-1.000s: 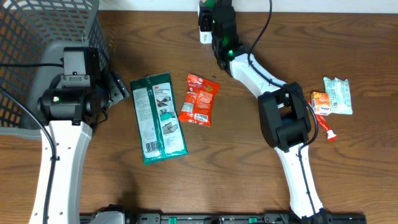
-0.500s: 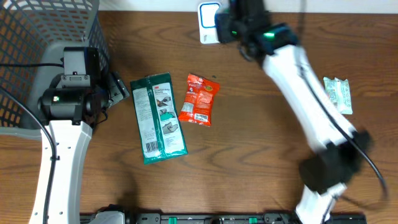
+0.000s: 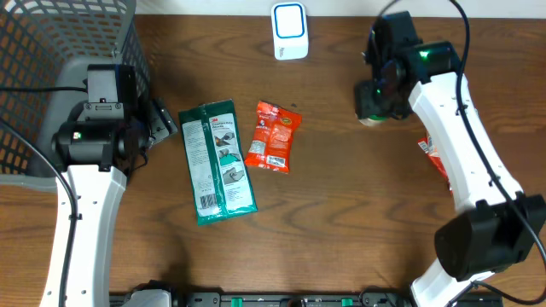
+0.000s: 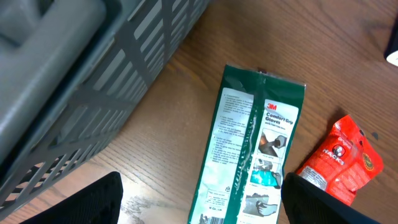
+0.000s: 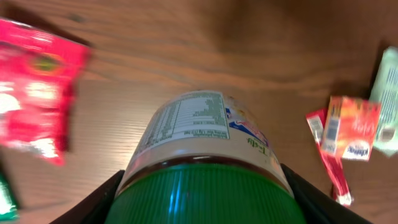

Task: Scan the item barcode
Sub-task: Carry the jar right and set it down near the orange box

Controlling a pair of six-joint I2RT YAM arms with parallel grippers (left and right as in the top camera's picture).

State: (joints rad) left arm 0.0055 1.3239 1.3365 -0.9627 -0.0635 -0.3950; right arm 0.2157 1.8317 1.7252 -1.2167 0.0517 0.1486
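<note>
Right gripper (image 5: 202, 208) clamped on the green-lidded jar (image 5: 205, 124), which sits between its fingers above the table. The white scanner (image 3: 289, 31) stands well off to its left. Left gripper (image 4: 205, 199), jaws apart and empty, hovers over a green glove packet (image 4: 249, 155).

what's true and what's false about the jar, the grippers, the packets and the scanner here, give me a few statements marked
1. The right gripper holds a green-lidded jar. True.
2. The left gripper grips the glove packet. False: it is open and empty; the packet lies flat on the table.
3. The red snack packet lies on the table. True.
4. The scanner is inside the basket. False: it stands on the table.
</note>
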